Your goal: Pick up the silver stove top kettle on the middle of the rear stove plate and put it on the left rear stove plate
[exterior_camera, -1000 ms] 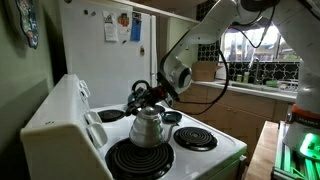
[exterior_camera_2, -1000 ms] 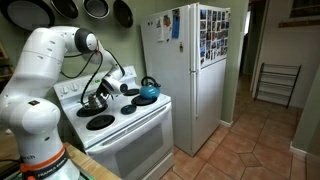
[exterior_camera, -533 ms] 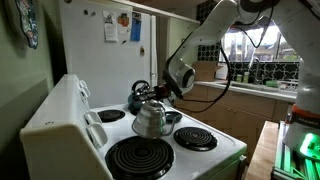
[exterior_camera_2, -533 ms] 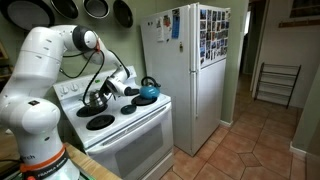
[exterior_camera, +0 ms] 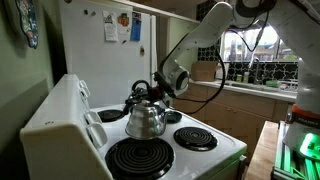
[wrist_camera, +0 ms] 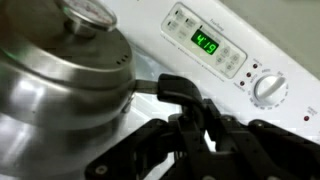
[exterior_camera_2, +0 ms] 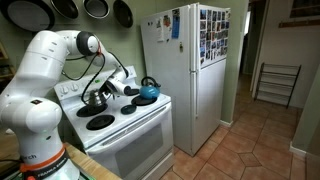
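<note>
The silver stove top kettle (exterior_camera: 146, 121) hangs from my gripper (exterior_camera: 152, 93), which is shut on its dark arched handle (wrist_camera: 172, 88). It is held slightly above the stove, just beyond the far rim of the largest black coil burner (exterior_camera: 140, 158). In the other exterior view the kettle (exterior_camera_2: 94, 100) and the gripper (exterior_camera_2: 103, 93) are over the back of the stove. In the wrist view the shiny kettle body (wrist_camera: 60, 75) fills the left, with my gripper (wrist_camera: 197, 118) clamped on the handle.
A teal-blue kettle (exterior_camera_2: 147, 92) stands on the stove toward the fridge (exterior_camera_2: 190, 70). Smaller coil burners (exterior_camera: 195, 138) lie beside the large one. The white control panel with a green clock (wrist_camera: 205, 42) and a knob (wrist_camera: 268, 88) is close behind the gripper.
The kettle has risen a little from the large burner and shifted slightly toward the control panel. The gripper has kept its hold on the handle.
</note>
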